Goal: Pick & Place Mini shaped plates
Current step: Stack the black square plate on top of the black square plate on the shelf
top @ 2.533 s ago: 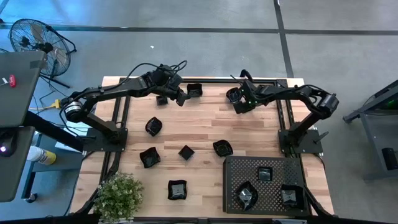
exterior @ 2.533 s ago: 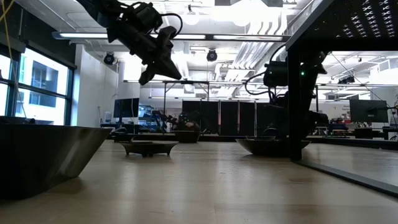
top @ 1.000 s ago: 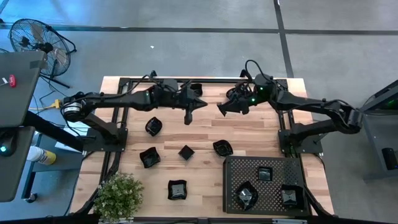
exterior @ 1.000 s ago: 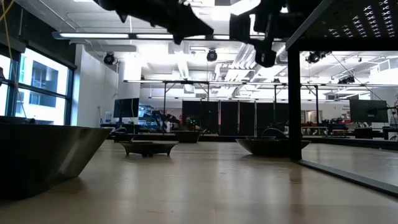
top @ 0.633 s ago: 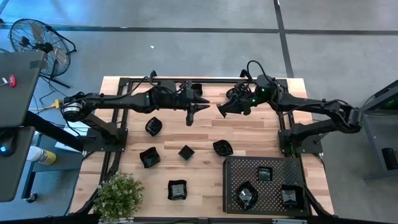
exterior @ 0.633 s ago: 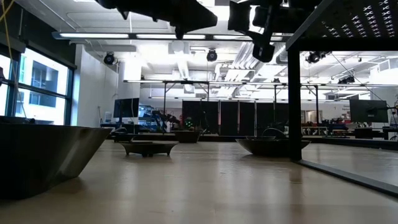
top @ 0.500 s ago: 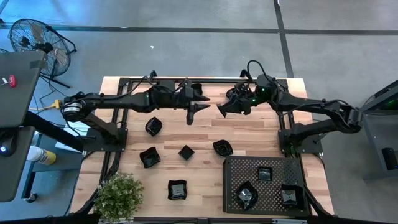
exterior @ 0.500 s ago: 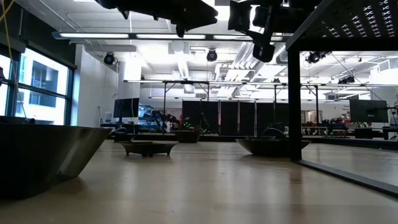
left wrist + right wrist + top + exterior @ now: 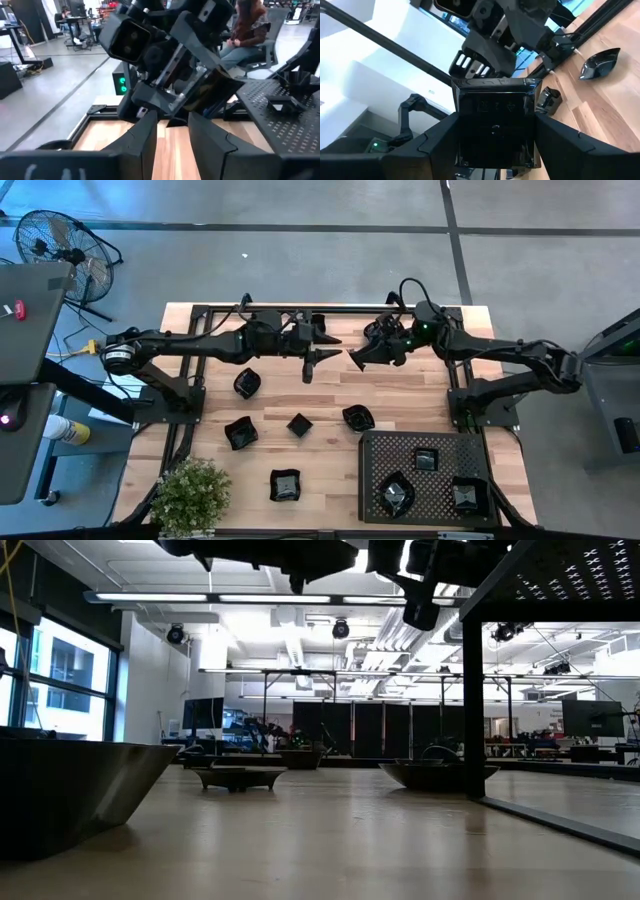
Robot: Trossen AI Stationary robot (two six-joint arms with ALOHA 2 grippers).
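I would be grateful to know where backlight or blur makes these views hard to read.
Low view: bright ceiling strip lights silhouette both arms at the top edge; the nearest glossy black dish is large and soft-edged. Left wrist view: the dark fingers are blurred in the foreground. Right wrist view: the right gripper holds a square black plate against a washed-out white background.

We are seeing three mini shaped plates sitting in the perforated rectangular tray at five o'clock.

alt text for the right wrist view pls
The right gripper holds a square glossy black mini plate between its jaws, facing the left arm's gripper close ahead. Another black dish lies on the wooden table beyond.
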